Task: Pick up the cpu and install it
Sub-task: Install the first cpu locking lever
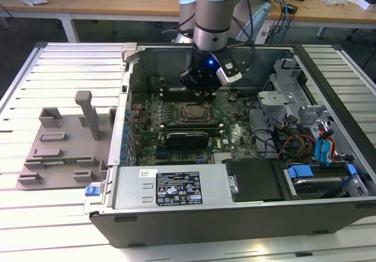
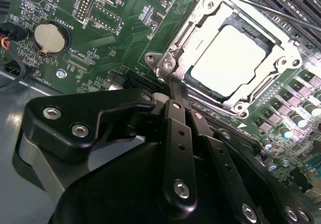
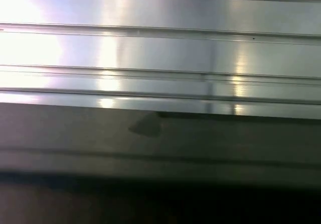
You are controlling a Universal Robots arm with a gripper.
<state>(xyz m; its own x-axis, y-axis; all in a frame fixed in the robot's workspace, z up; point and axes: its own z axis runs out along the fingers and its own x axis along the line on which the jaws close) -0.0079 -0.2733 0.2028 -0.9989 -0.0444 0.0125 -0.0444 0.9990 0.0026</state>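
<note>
One cpu [image 2: 231,62], pale top up, already lies square in its motherboard socket [image 2: 173,50], at about one o'clock from the gripper [image 2: 173,91], whose fingers taper together, holding nothing, near the socket frame's corner.

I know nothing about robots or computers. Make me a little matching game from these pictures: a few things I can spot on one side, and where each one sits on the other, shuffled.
Things:
1. pale silver square cpu
2. round silver coin battery
3. grey plastic fixture with raised blocks
4. black gripper

Places:
A. on the slatted table, outside the open computer case, at the exterior view's left
B. inside the metal socket frame on the green board
C. over the green board, just beside the socket frame
D. in a round holder on the green board, apart from the socket

Pairs: 1-B, 2-D, 3-A, 4-C
</note>
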